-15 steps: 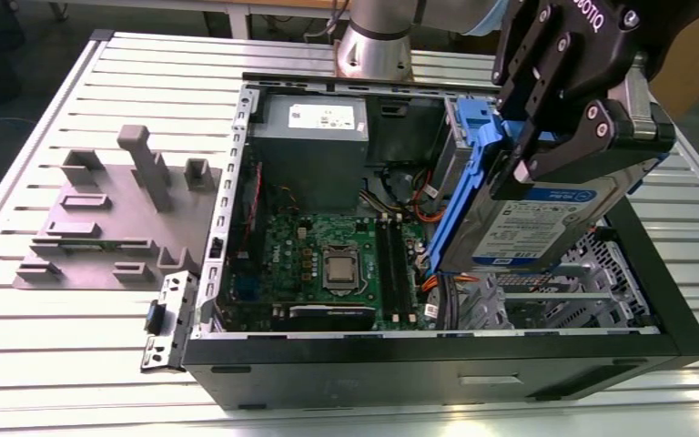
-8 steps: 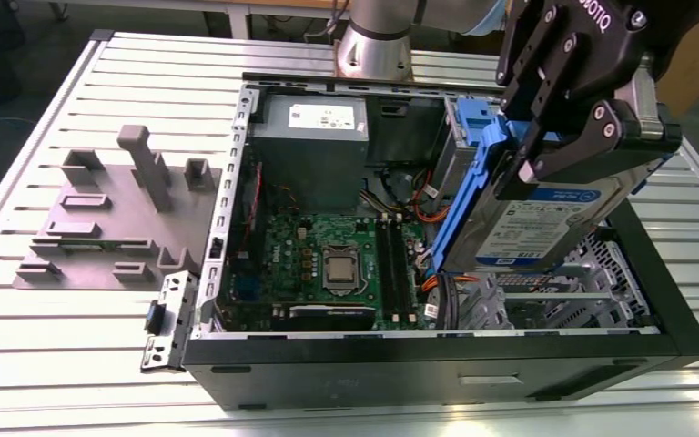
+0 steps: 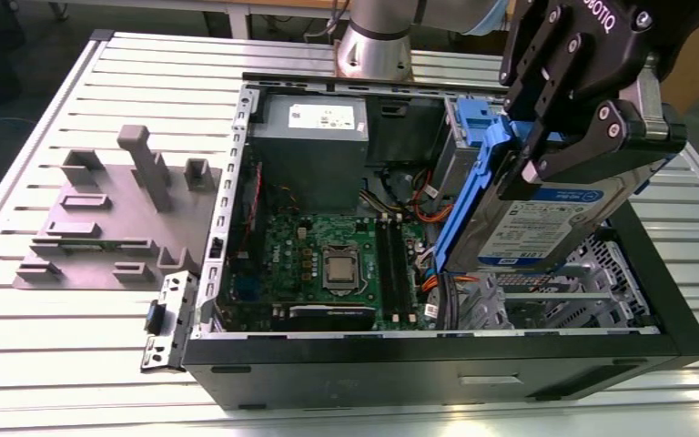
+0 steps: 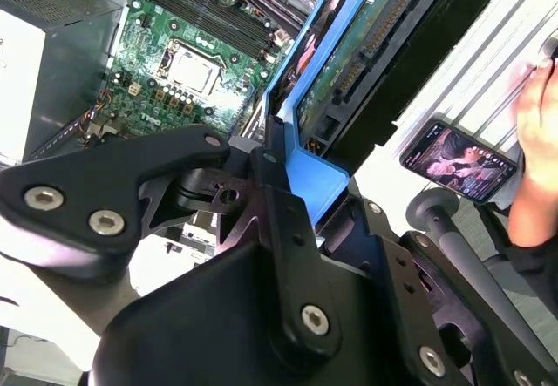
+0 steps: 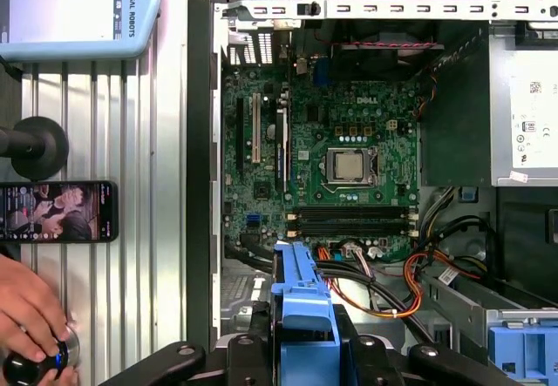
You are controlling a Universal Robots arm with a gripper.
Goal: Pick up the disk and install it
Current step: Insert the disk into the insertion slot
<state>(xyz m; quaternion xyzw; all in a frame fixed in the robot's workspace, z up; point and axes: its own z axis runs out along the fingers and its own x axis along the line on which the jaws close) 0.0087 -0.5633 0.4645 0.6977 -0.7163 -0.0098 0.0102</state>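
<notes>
The disk [image 3: 556, 228], a silver hard drive with a white-and-blue label and a blue carrier frame [image 3: 465, 205], hangs tilted on edge above the open computer case [image 3: 447, 350], over its metal drive cage [image 3: 568, 300]. My gripper [image 3: 544, 150] is shut on the disk, its black fingers [image 3: 599, 137] clamping the carrier's upper end. In the second wrist view the disk's green circuit-board underside [image 4: 366, 64] runs away from my gripper [image 4: 270, 186]. In the first wrist view the blue carrier [image 5: 301, 290] sticks out of my gripper [image 5: 301, 355] above the motherboard cables.
Inside the case lie the motherboard [image 3: 325, 255], a grey power supply [image 3: 313, 127] and a small blue bracket [image 3: 477, 118]. A grey fixture plate [image 3: 106, 218] sits at the exterior view's left. Beside the case are a phone [image 5: 57, 212] and a person's hand [image 5: 30, 303].
</notes>
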